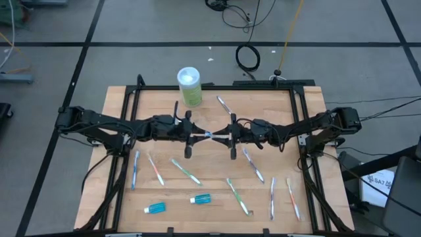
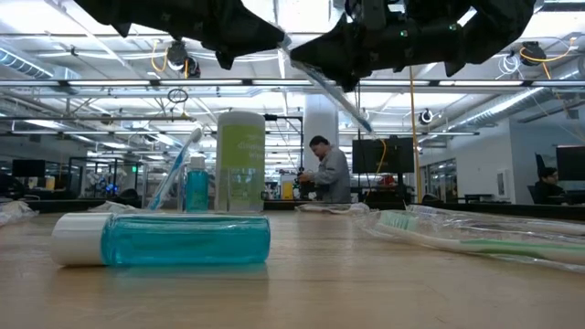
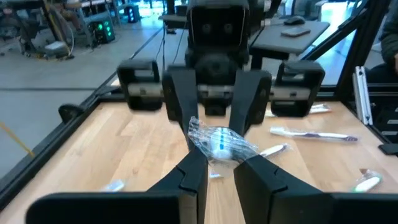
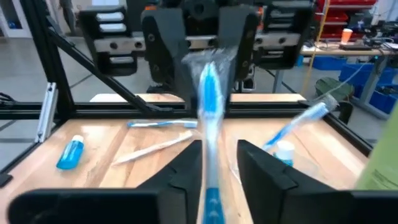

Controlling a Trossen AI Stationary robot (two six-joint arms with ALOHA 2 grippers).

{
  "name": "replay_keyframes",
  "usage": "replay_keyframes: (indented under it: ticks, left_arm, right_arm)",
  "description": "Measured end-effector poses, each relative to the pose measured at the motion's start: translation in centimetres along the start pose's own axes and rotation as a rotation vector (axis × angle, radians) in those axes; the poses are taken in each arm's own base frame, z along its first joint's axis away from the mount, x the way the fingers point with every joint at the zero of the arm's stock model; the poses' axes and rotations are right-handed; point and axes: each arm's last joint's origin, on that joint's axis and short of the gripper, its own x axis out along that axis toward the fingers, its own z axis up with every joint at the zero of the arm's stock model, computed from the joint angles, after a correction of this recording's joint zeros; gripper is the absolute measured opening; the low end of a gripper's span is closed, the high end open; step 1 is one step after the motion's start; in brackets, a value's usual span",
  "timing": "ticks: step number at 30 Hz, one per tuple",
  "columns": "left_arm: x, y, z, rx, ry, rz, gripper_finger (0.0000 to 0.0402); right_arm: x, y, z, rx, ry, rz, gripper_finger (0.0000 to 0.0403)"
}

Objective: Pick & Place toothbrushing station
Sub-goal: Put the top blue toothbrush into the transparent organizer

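A wrapped toothbrush [image 1: 210, 135] with a blue handle hangs above the table's middle, between my two grippers, which face each other. My left gripper [image 1: 195, 136] is shut on one end of it. My right gripper [image 1: 227, 136] stands open, with the other end [image 4: 208, 118] running between its fingers. A pale green cup [image 1: 189, 85] stands upright at the table's far edge. Several wrapped toothbrushes [image 1: 186, 171] and two small bottles of blue mouthwash lie flat on the near half of the table. My left gripper [image 3: 221, 165] pinches the toothbrush's crinkled wrapped end [image 3: 219, 144] between its two fingertips. The fingers come level from the table's left and lie along the brush. The brush is lifted clear of the table. My right gripper [image 4: 221, 158]: the handle runs close along one finger [image 4: 189, 165]; I cannot tell whether they touch.
A black frame [image 1: 299, 125] runs round the wooden table top. One toothbrush [image 1: 223, 103] lies apart at the far side, near the cup. More brushes [image 1: 272, 197] lie near the right front corner. In the low view a person [image 2: 329, 174] stands in the room behind.
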Motion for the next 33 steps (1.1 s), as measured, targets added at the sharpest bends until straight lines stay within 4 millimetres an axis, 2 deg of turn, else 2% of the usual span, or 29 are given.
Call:
replay_keyframes:
  ticks: [5,11,20,25,33]
  left_arm:
    - [-0.2,0.1,-0.3,-0.004,0.048,0.021,0.0067]
    - [-0.2,0.3,-0.3,-0.002,0.099,0.109,0.0067]
    - [-0.5,0.7,1.9,-0.035,0.263,0.232,0.0067]
    - [-1.0,1.7,3.6,-0.052,0.344,0.349,0.0067]
    - [-2.2,3.8,6.5,-0.219,0.364,0.478,0.0067]
  right_arm:
    - [-1.3,-0.2,0.9,0.000,0.077,-0.007,0.0129]
    - [-3.1,-0.2,1.2,0.000,0.221,-0.009,0.0141]
    - [-3.6,-0.2,0.6,0.000,0.302,-0.009,0.0135]
    - [-3.6,-0.2,0.4,0.000,0.327,-0.009,0.0136]
    - [-3.7,-0.2,0.4,0.000,0.331,-0.008,0.0135]
